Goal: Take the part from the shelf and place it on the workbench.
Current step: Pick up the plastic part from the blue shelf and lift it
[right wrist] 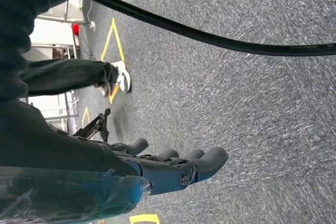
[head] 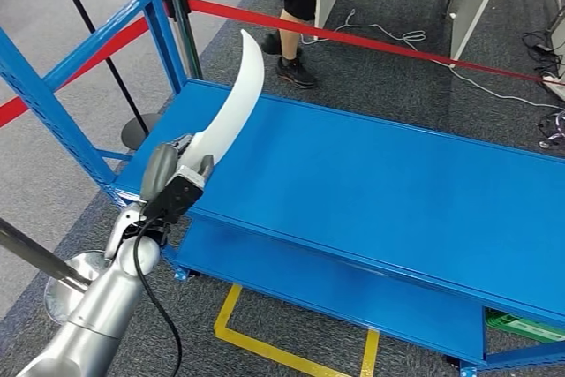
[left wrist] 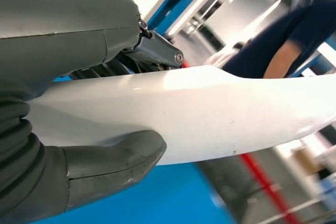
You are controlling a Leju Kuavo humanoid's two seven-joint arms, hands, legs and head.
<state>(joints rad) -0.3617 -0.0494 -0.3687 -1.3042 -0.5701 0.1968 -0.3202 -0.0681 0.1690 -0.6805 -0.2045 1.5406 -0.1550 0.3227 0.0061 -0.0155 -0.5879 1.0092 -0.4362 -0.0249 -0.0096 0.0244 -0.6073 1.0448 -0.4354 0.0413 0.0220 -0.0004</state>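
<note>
Curved white part [head: 229, 112] gripped at its lower end by left hand [head: 175, 176], rising up and away over the left end of the blue shelf [head: 373, 174], clear of its surface. Thumb [left wrist: 118, 163] pressed on one face, darker fingers [left wrist: 156, 51] closed on the other. Right hand [right wrist: 174, 169] hanging over grey carpet [right wrist: 257, 103], fingers extended side by side, holding nothing.
</note>
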